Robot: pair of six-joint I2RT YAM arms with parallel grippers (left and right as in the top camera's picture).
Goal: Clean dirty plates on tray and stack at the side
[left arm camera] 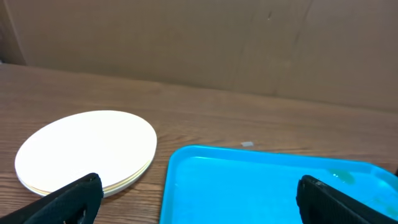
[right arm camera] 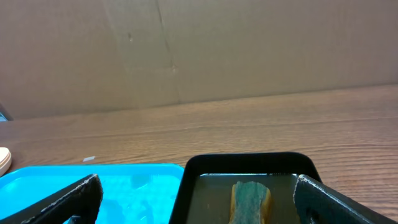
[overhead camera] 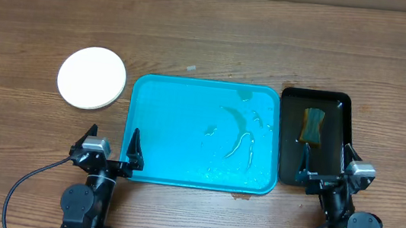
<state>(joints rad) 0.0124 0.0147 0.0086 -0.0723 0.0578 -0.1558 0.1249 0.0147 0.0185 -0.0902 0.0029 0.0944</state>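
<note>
Nearest the lens, at the bottom of the overhead frame, the left gripper (overhead camera: 113, 141) straddles the lower left edge of the large turquoise rectangular plastic tray (overhead camera: 179, 119) and the right gripper (overhead camera: 327, 165) hangs at the lower end of the narrow black tray (overhead camera: 289, 143), both with jaws spread wide and empty. Stacked round flat plates (overhead camera: 91, 77) (white on top, a pale yellow edge beneath) sit on the wooden table (overhead camera: 219, 39) at centre left, just beside the turquoise tray's upper left corner. A yellow-green sponge (overhead camera: 313, 125) lies in the black tray.
</note>
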